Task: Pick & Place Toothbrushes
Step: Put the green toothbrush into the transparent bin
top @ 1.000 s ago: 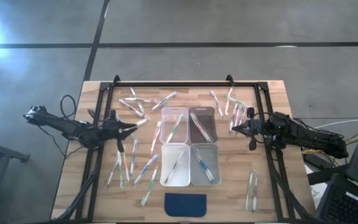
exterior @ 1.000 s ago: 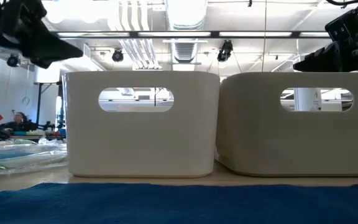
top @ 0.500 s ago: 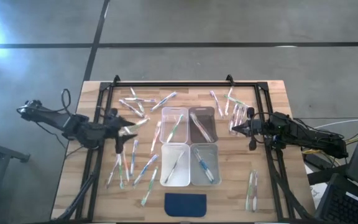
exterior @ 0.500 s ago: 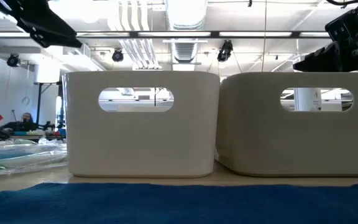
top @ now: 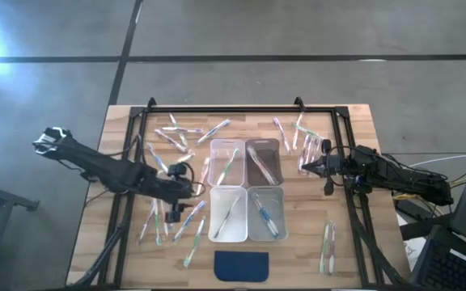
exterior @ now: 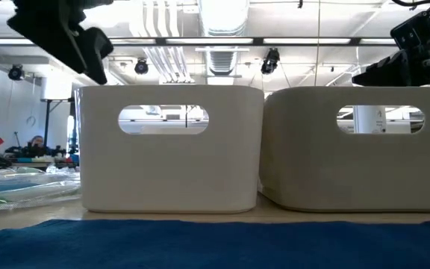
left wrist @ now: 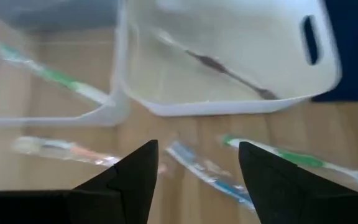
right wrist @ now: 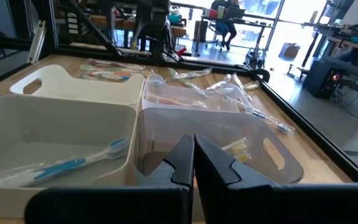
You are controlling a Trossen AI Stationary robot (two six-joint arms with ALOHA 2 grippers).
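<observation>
Many thin toothbrushes lie flat on the wooden table: a group [top: 172,214] left of the bins, more at the far left [top: 176,136], the far right [top: 302,137] and the near right [top: 328,246]. Four bins [top: 247,187] stand in the middle, each with a toothbrush or two inside. My left gripper [top: 191,191] hangs open, slanting down, just left of the bins. In its wrist view the open fingers [left wrist: 197,158] stand above a blue toothbrush [left wrist: 207,175] and touch nothing. My right gripper [top: 307,168] waits shut at the right of the bins [right wrist: 193,155].
A dark blue pad [top: 242,265] lies at the near edge in front of the bins. A black frame rail [top: 225,109] runs along the table's far side and down both sides. The white near-left bin [left wrist: 229,93] stands close beyond my left fingers.
My left gripper has swung from beside the far-left bin toward the table's near edge and toward the bins, and has tipped from nearly level to slanting down over the loose toothbrushes. The toothbrushes and bins have not moved.
</observation>
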